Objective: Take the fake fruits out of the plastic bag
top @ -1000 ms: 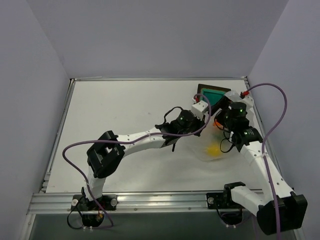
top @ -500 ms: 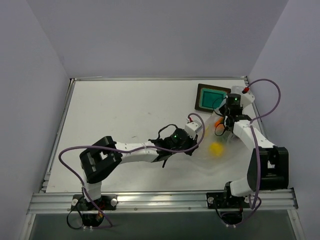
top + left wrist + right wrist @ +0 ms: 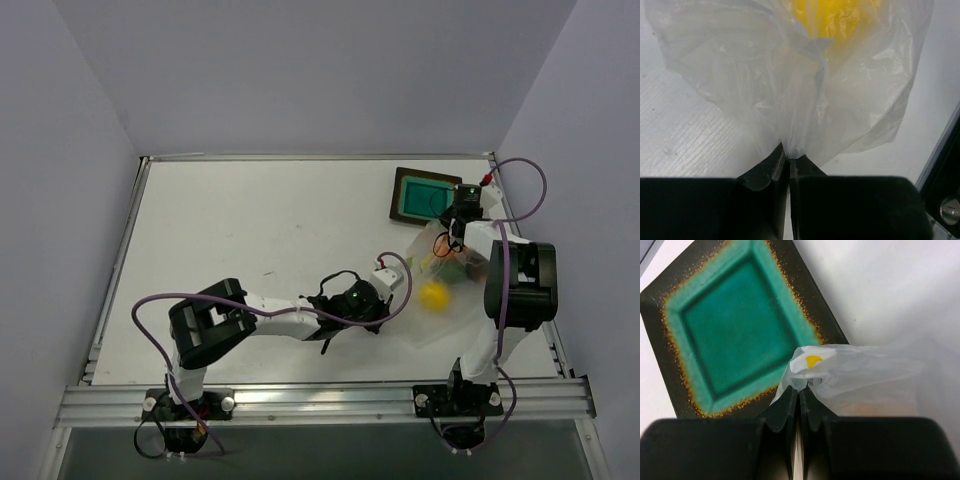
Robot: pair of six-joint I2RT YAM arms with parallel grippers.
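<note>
- Since a second ago the left arm has drawn back toward the near edge and the right arm has folded up and reached toward the far right corner; the plastic bag (image 3: pixel 452 322), then slack on the table (image 3: pixel 260 230), still lies loose between them.
- The left gripper (image 3: pixel 788 159) has its jaws pressed together on a gathered fold of the bag's film, which fans out from the pinch.
- The right gripper (image 3: pixel 799 390) also has its jaws pressed together, nipping a bunched edge of the bag just beside the near corner of the dark tray (image 3: pixel 735 320) with the teal inside.
- The yellow lemon (image 3: pixel 433 296) lies inside the bag, between the two grippers, and shows through the film in the left wrist view.
- A green fruit (image 3: pixel 447 262) and a bit of orange show through the film close to the right arm; which fruit the orange belongs to I cannot tell.
- The tray rests on the table at the far right, with the bag's far end just beside it.
</note>
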